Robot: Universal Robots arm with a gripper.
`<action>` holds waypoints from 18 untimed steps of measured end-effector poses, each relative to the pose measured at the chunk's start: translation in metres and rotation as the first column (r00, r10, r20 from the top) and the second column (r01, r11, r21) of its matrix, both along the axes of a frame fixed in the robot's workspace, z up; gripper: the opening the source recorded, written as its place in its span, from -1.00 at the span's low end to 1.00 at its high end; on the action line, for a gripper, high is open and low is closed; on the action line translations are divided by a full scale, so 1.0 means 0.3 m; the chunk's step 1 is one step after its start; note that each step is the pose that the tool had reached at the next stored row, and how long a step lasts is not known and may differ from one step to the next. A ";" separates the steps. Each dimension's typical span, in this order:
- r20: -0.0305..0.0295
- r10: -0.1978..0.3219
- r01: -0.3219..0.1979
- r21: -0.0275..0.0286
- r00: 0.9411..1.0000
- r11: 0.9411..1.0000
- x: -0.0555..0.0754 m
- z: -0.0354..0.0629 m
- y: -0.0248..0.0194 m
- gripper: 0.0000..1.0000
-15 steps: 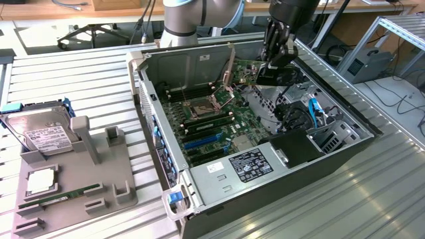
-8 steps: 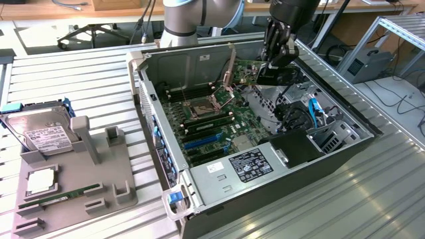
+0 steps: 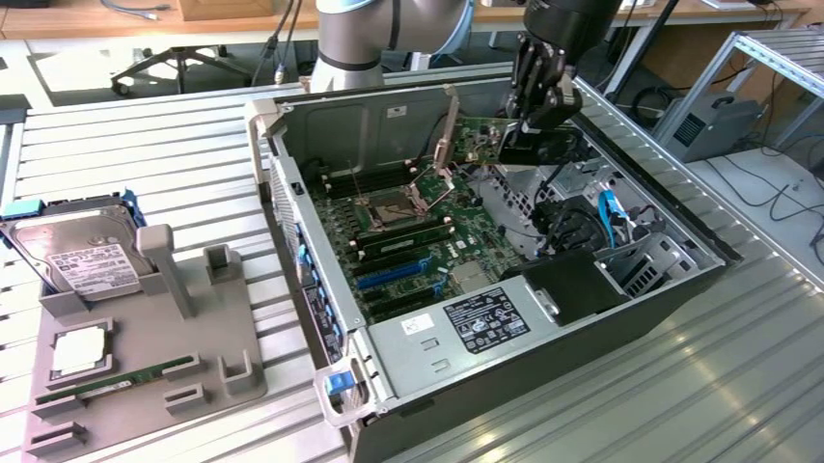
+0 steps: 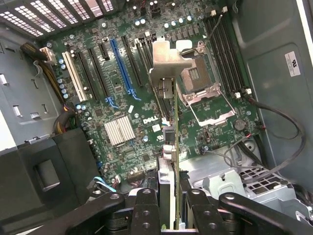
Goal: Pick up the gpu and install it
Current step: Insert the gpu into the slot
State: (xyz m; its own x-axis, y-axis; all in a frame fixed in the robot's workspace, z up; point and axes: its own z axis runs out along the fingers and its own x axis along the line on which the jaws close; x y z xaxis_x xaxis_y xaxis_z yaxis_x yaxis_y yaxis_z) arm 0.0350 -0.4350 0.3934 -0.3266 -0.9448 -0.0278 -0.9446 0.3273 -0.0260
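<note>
My gripper hangs over the far side of the open computer case, shut on the gpu. The card is held on edge above the motherboard, its pale metal bracket pointing toward the exterior view's left. In the wrist view the gpu shows edge-on between the two black fingers, with its bracket at the far end, over the area between the expansion slots and the CPU socket. The blue slot lies off to one side of the card.
A grey parts holder on the exterior view's left carries a silver hard drive, a CPU and a green memory stick. Inside the case are the power supply, black shroud and loose cables.
</note>
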 end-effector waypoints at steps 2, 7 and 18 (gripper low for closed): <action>0.000 0.005 -0.005 0.000 1.000 1.000 0.001 0.000 0.000 -0.47; 0.000 0.021 -0.021 0.000 1.000 1.000 0.003 0.000 0.000 -0.47; 0.000 0.049 -0.049 0.000 0.999 0.999 0.008 0.000 0.000 -0.47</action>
State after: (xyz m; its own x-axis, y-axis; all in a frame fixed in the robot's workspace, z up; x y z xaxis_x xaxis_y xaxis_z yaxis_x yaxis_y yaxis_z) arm 0.0375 -0.4350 0.3934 -0.2803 -0.9595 -0.0278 -0.9594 0.2810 -0.0260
